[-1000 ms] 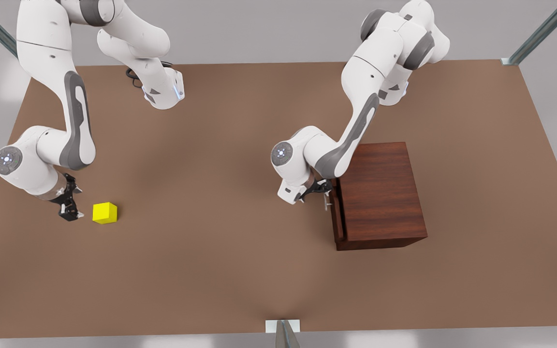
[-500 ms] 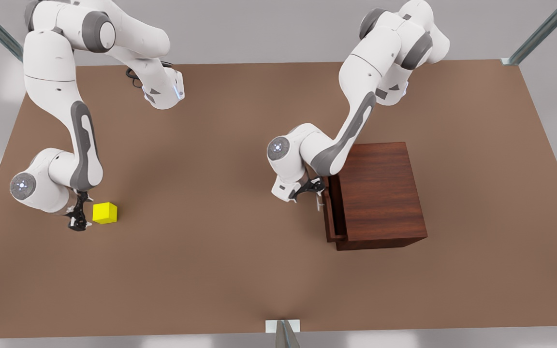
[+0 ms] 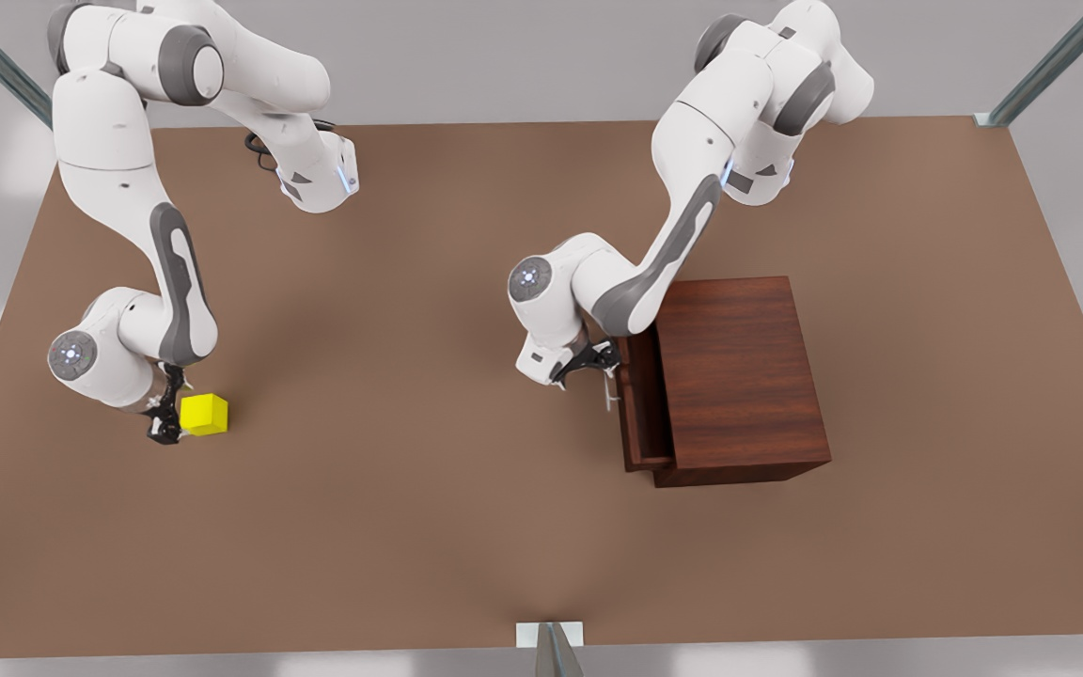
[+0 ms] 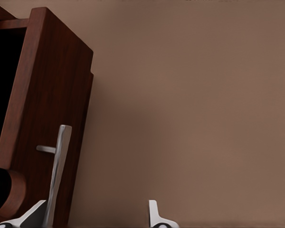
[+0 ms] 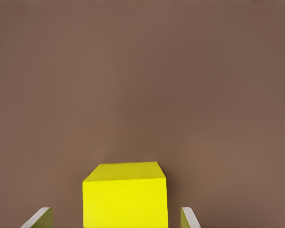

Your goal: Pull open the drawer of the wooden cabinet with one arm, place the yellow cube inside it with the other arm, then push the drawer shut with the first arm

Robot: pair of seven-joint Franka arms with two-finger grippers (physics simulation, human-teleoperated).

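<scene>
A plain brown tabletop [image 3: 429, 527] lies under grey walls, and on its right the dark reddish-brown wooden cabinet [image 3: 739, 376] has its shallow drawer [image 3: 640, 414] part-way out toward the front view's left, silver bar handle [image 4: 57, 175] running near-to-far. The left gripper [image 3: 588, 362] is at that handle with fingers [image 4: 154, 216] spread and one touching the bar. Far left, the right gripper [image 3: 165, 423] hangs open, straddling the small yellow cube [image 5: 126, 194] on the table.

A: What's blocking on the table [image 3: 466, 527]?

B: The wooden cabinet [image 3: 739, 376] near the right edge, with the drawer [image 3: 640, 414] part way out toward the middle. The left gripper [image 3: 588, 362] sits at the handle [image 4: 57, 175], fingers spread, one beside the bar.

A: And the cube side?

B: The yellow cube [image 3: 204, 415] is near the left edge, the right gripper [image 3: 165, 423] straddling it, fingers [image 5: 189, 219] apart with a gap on both flanks. Bare table between cube and drawer; front edge open too.
</scene>
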